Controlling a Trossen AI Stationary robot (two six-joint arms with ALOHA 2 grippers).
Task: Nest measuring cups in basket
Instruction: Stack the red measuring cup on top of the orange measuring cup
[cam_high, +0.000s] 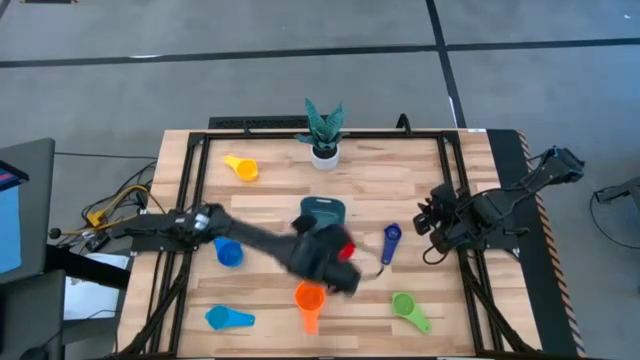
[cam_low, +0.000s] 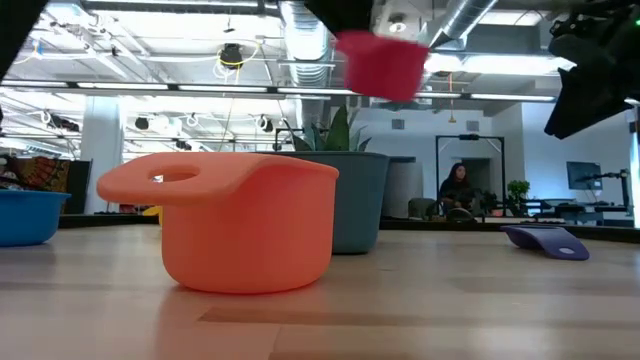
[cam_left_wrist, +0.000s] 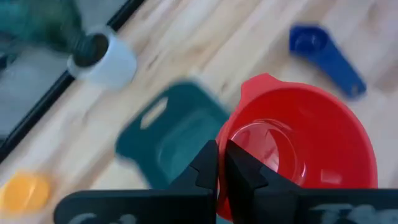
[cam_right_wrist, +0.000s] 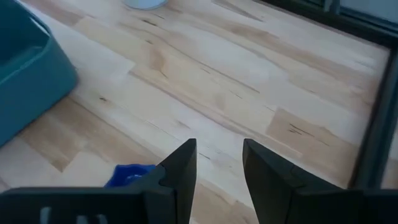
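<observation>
My left gripper is shut on a red measuring cup, which hangs in the air just near of the dark teal basket. The other cups lie on the table: orange, blue, light blue, yellow, green and dark blue. My right gripper waits open at the table's right side, nothing between its fingers. My left gripper pinches the red cup's wall at the rim, one finger inside the bowl and one outside. The fingers slant down from the table's left. The cup is lifted clear, its mouth up and nearly level.
A small white pot with a green plant stands at the far edge behind the basket. The orange cup sits mouth up near the front edge, right below the lifted cup. A black frame runs along the table's sides.
</observation>
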